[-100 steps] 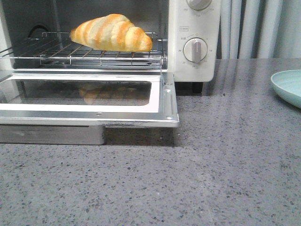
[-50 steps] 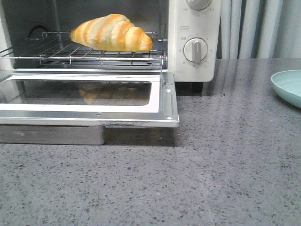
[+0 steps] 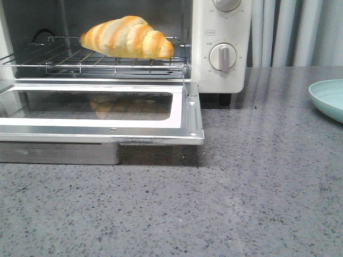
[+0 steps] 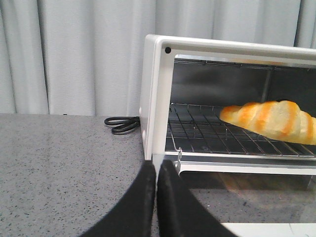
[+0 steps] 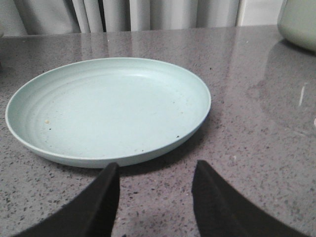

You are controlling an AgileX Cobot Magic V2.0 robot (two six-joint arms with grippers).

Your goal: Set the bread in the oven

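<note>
bread [image 4: 269, 121] on oven [image 4: 157, 94] rack, beyond closed left gripper [image 4: 156, 174]

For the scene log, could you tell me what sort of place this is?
Probably a kitchen-style countertop, perhaps a staged one: a white toaster oven with the bread on its rack, a pale green plate, a speckled grey stone counter, and curtains behind.
</note>
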